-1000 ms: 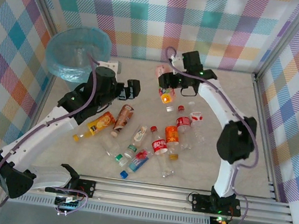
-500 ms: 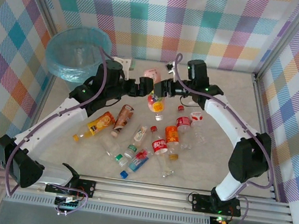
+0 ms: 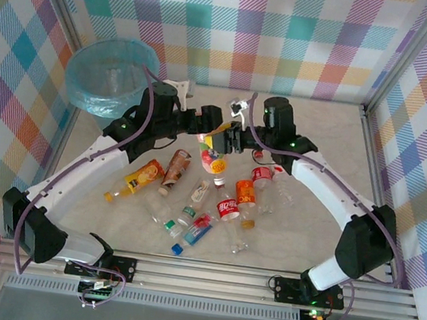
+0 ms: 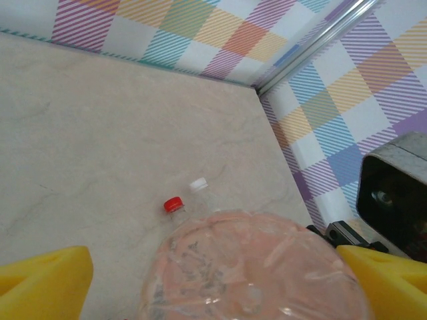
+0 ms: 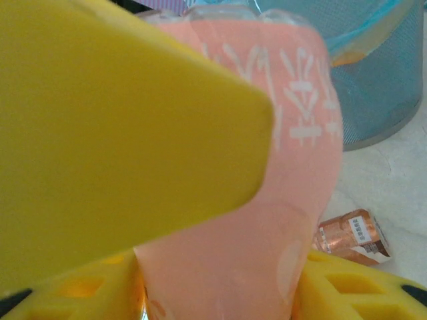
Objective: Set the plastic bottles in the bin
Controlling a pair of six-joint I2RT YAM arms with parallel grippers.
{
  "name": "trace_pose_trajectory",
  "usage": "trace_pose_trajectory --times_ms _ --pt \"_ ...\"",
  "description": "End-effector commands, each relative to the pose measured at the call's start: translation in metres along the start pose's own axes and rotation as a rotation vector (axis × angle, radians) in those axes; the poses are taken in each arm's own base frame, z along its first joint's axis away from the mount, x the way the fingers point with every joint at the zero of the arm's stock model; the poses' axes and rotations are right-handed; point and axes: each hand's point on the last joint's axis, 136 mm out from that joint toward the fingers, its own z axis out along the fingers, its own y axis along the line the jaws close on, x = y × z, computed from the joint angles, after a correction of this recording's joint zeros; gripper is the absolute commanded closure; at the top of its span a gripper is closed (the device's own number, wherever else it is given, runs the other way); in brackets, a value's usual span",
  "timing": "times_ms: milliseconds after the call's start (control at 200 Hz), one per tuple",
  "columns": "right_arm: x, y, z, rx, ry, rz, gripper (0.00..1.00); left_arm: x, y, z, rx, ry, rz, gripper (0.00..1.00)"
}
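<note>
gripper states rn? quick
Left gripper: open, fingers either side of the pink bottle, gap showing on one side.
Right gripper: shut on the pink bottle.

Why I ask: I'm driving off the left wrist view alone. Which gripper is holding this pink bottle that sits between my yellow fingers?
Observer: The right gripper is. In its wrist view its fingers are closed on the pink bottle.
Operator: Where is the bin from here?
Observer: In the top view the bin stands at the far left corner of the table, to the left of the left gripper.
Operator: I see two caps on the table. Are there more bottles?
Observer: Yes, a cluster of bottles lies on the table on the near side of both grippers.
</note>
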Motion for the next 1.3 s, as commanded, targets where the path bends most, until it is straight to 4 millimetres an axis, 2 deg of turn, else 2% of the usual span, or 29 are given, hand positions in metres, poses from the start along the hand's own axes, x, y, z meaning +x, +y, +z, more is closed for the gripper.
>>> trace_pose_trajectory --times_ms 0,230,360,540,590,625,745,835,945,1070,1205,1300 --pt "-0.013 0.019 -0.006 -0.052 -0.046 -0.064 0.46 -0.006 -0.006 -0.009 0.034 -0.02 -0.016 0.13" --pt "-0.012 0.018 -0.005 -0.047 -0.045 -0.061 0.44 -0.008 -0.008 -0.016 0.037 -0.033 -0.014 0.27" --pt "-0.012 0.018 -0.005 -0.04 -0.045 -0.062 0.41 -0.01 -0.005 -0.02 0.015 -0.043 -0.014 0.29" --pt "-0.019 0.019 -0.01 -0.004 -0.054 -0.074 0.23 -0.026 -0.001 -0.036 -0.046 -0.114 -0.004 0.29" --pt "-0.023 0.018 -0.013 0.031 -0.064 -0.075 0.14 -0.035 -0.002 -0.045 -0.064 -0.144 0.008 0.29" --pt "-0.026 0.017 -0.016 0.053 -0.073 -0.079 0.0 -0.043 -0.002 -0.051 -0.08 -0.168 0.025 0.3" --pt "-0.037 0.015 -0.021 0.103 -0.108 -0.082 0.0 -0.067 -0.001 -0.071 -0.132 -0.247 0.06 0.37" --pt "-0.035 0.011 -0.018 0.112 -0.084 -0.067 0.01 -0.07 -0.001 -0.073 -0.134 -0.248 0.062 0.36" --pt "-0.023 -0.01 -0.015 0.196 -0.027 -0.041 0.03 -0.061 0.008 -0.07 -0.159 -0.225 0.061 0.33" --pt "0.008 -0.037 -0.004 0.242 0.131 -0.087 0.04 -0.053 0.021 -0.071 -0.209 -0.2 0.074 0.31" --pt "0.026 -0.1 0.008 0.413 0.307 -0.193 0.02 -0.05 0.028 -0.075 -0.228 -0.197 0.073 0.3" --pt "0.04 -0.144 0.021 0.464 0.423 -0.266 0.0 -0.046 0.03 -0.076 -0.23 -0.184 0.072 0.29"
